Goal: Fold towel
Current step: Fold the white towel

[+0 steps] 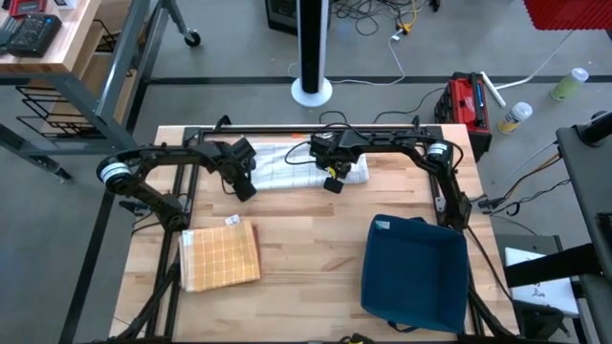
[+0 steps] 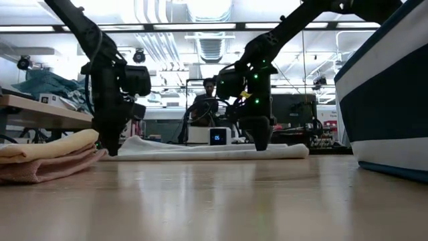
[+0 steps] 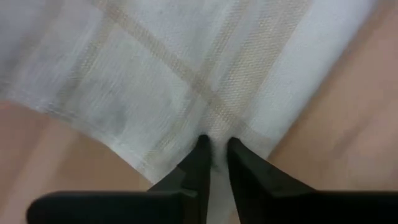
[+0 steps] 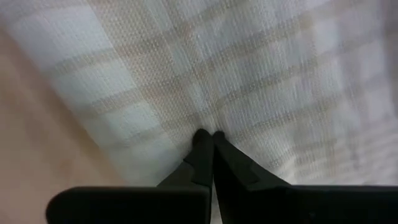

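A white towel with faint beige checks (image 1: 296, 164) lies flat on the table near its far edge, also seen in the low view (image 2: 214, 151). My left gripper (image 1: 245, 188) points down at the towel's near left corner, its fingers (image 3: 216, 146) almost together with cloth between them. My right gripper (image 1: 333, 182) points down at the towel's near edge, right of the middle, and is shut on the cloth (image 4: 208, 134). My left gripper pinches the towel's near left corner (image 3: 214, 127) between its two fingertips, coming from above and pointing down. The cloth lies on the table; one layer or several, I cannot tell. My right gripper pinches the towel close to its near edge (image 4: 205, 121) between its fingertips, from above. The cloth there rests on the table, a little gathered at the tips.
A folded yellow checked towel (image 1: 222, 256) lies at the near left. A dark blue bin (image 1: 413, 272) stands at the near right. Bare wood lies between them. A person (image 2: 208, 100) sits in the room beyond the table.
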`<state>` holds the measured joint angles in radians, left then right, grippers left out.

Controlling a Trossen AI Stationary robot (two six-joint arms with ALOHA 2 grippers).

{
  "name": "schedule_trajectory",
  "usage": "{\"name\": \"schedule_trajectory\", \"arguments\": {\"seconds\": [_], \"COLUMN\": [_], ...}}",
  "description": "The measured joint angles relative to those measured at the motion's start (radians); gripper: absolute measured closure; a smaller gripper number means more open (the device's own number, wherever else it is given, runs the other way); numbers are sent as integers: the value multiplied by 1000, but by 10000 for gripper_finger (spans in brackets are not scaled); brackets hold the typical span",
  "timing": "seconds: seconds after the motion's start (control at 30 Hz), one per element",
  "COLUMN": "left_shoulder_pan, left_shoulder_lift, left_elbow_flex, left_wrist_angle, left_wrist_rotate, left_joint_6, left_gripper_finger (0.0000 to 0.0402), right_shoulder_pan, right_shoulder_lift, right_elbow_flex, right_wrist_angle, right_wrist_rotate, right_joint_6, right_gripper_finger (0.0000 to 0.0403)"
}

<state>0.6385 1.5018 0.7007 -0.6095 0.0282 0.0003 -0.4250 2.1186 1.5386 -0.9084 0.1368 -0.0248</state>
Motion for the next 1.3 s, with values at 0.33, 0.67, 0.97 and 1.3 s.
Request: {"name": "schedule_trajectory", "arguments": {"seconds": [0.33, 0.67, 0.97, 1.3], "left_shoulder_pan": [-40, -89, -65, 9], "left_shoulder_lift": [-27, -69, -22, 40], "left_elbow_flex": [93, 134, 156, 124], "left_wrist_angle": [-160, -73, 291, 229], "left_wrist_rotate": [318, 284, -235, -310], "left_joint_6": [-22, -53, 62, 12], "left_gripper_finger": [364, 364, 365, 365], "right_shoulder_pan": [56, 88, 85, 78], "right_shoulder_lift": [-2, -138, -349, -605], "right_elbow_flex": [-5, -12, -104, -330], "right_wrist_angle": [-101, -72, 25, 192], "right_wrist_rotate": [-49, -67, -68, -59], "right_joint_6": [-40, -28, -5, 167], "right_gripper_finger": [403, 403, 403, 403]}}
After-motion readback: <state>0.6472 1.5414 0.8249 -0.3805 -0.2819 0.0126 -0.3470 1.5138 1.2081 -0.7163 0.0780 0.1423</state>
